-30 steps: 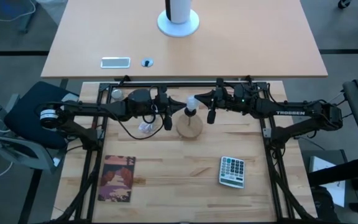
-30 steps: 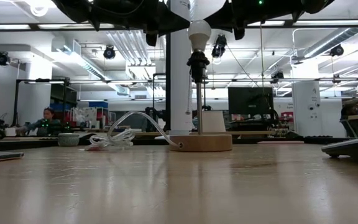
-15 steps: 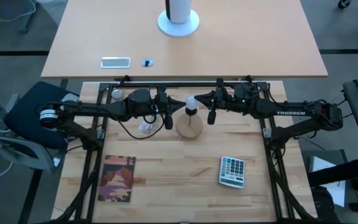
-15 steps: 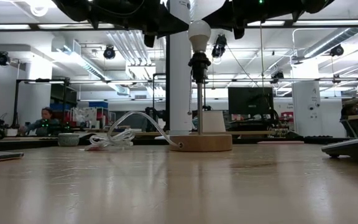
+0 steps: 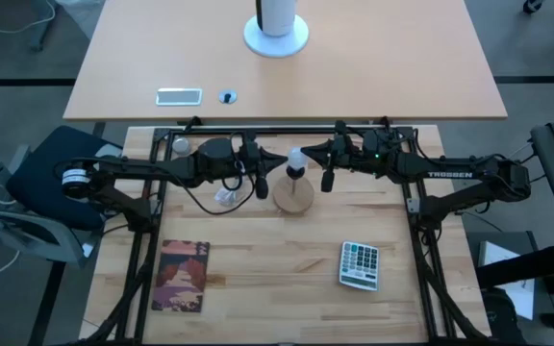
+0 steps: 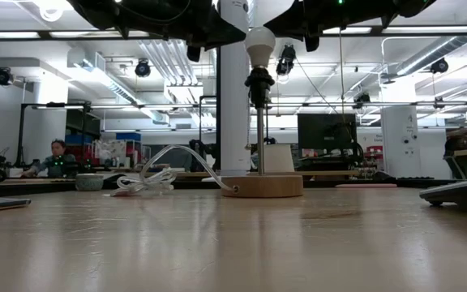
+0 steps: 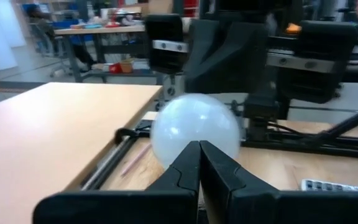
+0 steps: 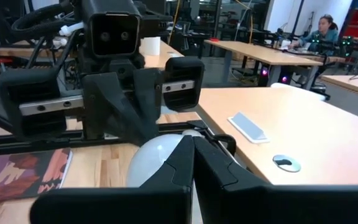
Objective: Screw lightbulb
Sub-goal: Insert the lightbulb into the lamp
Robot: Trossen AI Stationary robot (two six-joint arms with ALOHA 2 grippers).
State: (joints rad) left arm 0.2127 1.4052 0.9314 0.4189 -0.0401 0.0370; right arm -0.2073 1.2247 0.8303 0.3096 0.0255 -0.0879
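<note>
The frosted-white lightbulb (image 5: 294,157) sits upright in the black socket (image 6: 259,81) of a small lamp, whose thin stem rises from a round wooden base (image 5: 293,195). The lightbulb (image 6: 259,40) shows high in the low view. My left gripper (image 5: 279,165) is shut, level, at the bulb's left side. Its wrist view shows the shut fingers (image 7: 199,146) in front of the bulb (image 7: 194,127). My right gripper (image 5: 310,152) is shut, level, at the bulb's right side, and the bulb (image 8: 157,158) shows behind its fingers (image 8: 192,140). My left gripper's shut fingertips point level at the bulb's left side from the table's left; I cannot tell whether they touch it. My right gripper's shut fingertips point level at the bulb's right side from the table's right; I cannot tell whether they touch it.
A calculator (image 5: 360,264) lies at the near right and a printed booklet (image 5: 181,276) at the near left. The lamp's clear cord (image 6: 148,180) lies coiled left of the base. A small grey bowl (image 5: 180,146) sits at the far left. A second table stands beyond.
</note>
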